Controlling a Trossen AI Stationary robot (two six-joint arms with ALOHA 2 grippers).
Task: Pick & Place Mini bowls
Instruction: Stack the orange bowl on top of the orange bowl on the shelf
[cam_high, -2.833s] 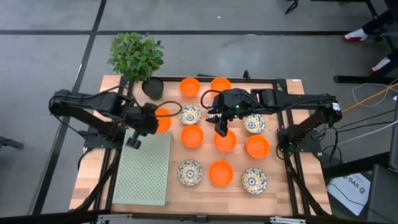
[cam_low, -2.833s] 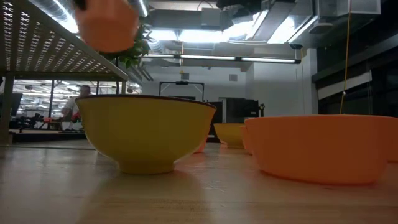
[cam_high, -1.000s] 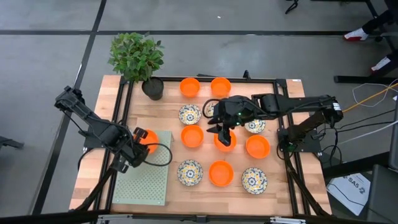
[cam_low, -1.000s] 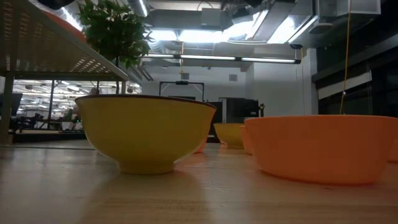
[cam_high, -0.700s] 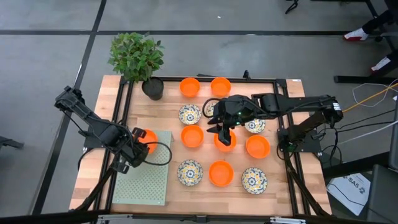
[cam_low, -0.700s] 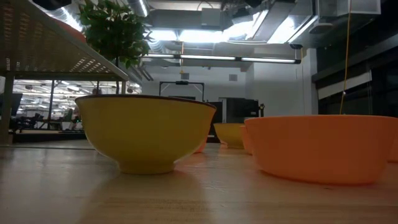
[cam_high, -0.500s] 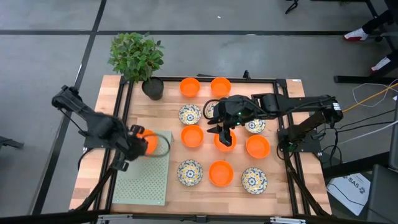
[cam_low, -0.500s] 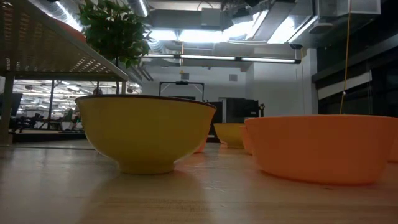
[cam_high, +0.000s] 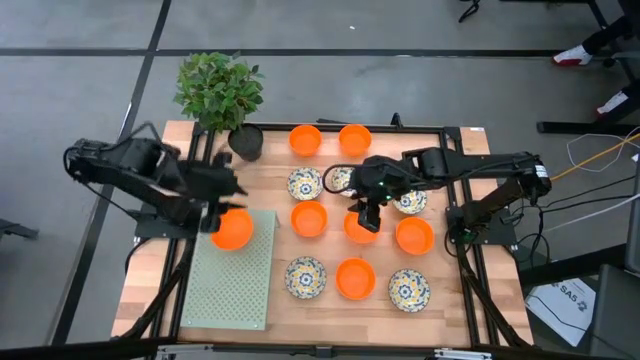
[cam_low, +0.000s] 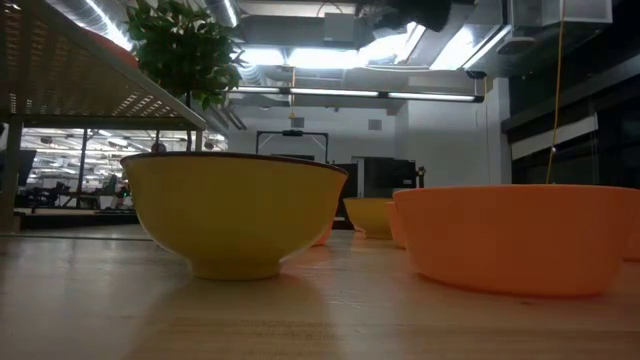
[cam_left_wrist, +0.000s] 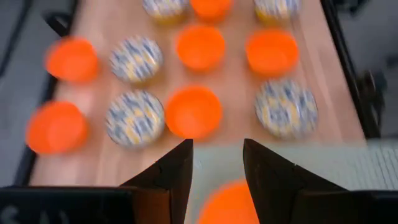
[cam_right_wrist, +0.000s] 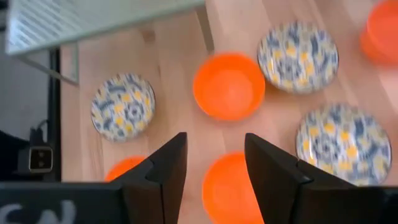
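Observation:
An orange mini bowl (cam_high: 233, 228) rests upright on the raised green perforated platform (cam_high: 228, 285), at its far end. My left gripper (cam_high: 220, 198) hangs open just beyond the bowl, above it; in the left wrist view its fingers (cam_left_wrist: 177, 171) stand apart with the bowl's rim (cam_left_wrist: 230, 204) below them. My right gripper (cam_high: 366, 214) is open over another orange bowl (cam_high: 362, 230) in the middle row; that bowl (cam_right_wrist: 231, 186) shows between its fingers. More orange and blue-and-yellow patterned bowls stand on the wooden table.
A black pot with a green plant (cam_high: 243, 140) stands at the far left corner. Orange bowls (cam_high: 305, 140) (cam_high: 355, 278) and patterned bowls (cam_high: 305, 184) (cam_high: 408, 290) fill the table's middle and right. The platform (cam_low: 90, 70) stands raised on legs above the wood.
My left gripper has let go of the orange bowl, which stays on the green platform. The gripper has risen and drawn back toward the table's far edge, turning as it went. My right gripper has tipped a little further downward over its orange bowl.

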